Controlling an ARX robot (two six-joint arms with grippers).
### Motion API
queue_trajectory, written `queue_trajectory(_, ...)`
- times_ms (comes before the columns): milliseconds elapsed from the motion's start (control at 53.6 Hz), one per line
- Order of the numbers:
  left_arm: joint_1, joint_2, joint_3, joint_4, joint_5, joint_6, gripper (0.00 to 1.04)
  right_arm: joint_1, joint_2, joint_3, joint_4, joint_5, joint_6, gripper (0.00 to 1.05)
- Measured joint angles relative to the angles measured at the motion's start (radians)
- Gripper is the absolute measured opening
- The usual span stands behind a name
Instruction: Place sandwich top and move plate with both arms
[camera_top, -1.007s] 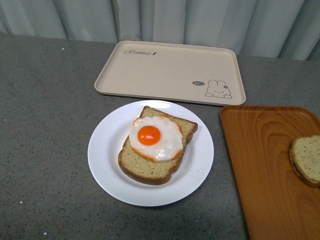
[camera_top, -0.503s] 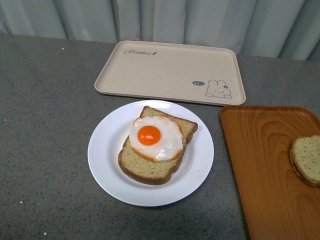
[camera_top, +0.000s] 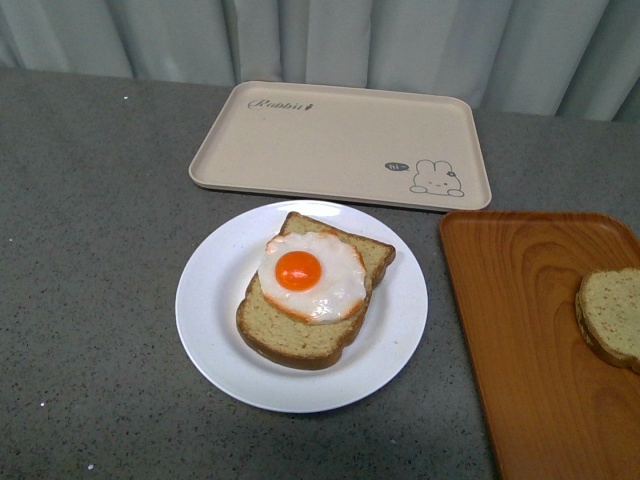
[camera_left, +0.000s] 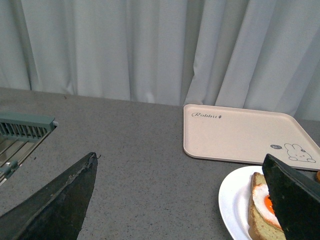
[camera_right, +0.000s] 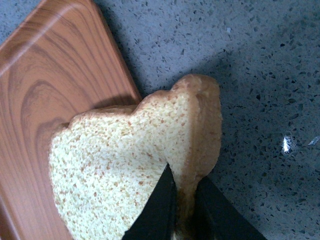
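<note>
Wrist views: I see my right fingers (camera_right: 160, 205) pinched on the crust of the top (camera_right: 120, 165), which overhangs the orange tray (camera_right: 50, 75); my left fingers (camera_left: 55, 205) gape wide, empty, near the plate (camera_top: 205, 300) holding the egg slice (camera_top: 300, 335)

The plate (camera_top: 212, 300) lies in front of the rabbit tray (camera_top: 340, 140), left of the wood tray (camera_top: 510, 320).
</note>
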Motion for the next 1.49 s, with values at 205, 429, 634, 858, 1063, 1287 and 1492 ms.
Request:
queue_trajectory(205,0.0,0.0,0.0,0.0,0.0,0.0,0.98,0.01,-0.049,0.006,-0.016,-0.018,-0.003,0.03)
queue_trajectory(429,0.0,0.0,0.0,0.0,0.0,0.0,0.98,0.037,-0.153,0.006,-0.022,-0.08,0.025,0.03)
queue_trajectory(634,0.0,0.0,0.0,0.0,0.0,0.0,0.98,0.113,-0.295,-0.027,0.009,-0.173,0.137,0.03)
queue_trajectory(858,0.0,0.0,0.0,0.0,0.0,0.0,0.98,0.317,-0.397,-0.14,0.146,-0.256,0.33,0.03)
queue_trajectory(1063,0.0,0.0,0.0,0.0,0.0,0.0,0.98,0.544,-0.315,-0.198,0.335,-0.213,0.46,0.03)
queue_trajectory(1287,0.0,0.0,0.0,0.0,0.0,0.0,0.98,0.66,-0.143,-0.165,0.441,-0.176,0.528,0.03)
queue_trajectory(1492,0.0,0.0,0.0,0.0,0.0,0.0,0.98,0.695,-0.013,-0.077,0.48,-0.15,0.536,0.03)
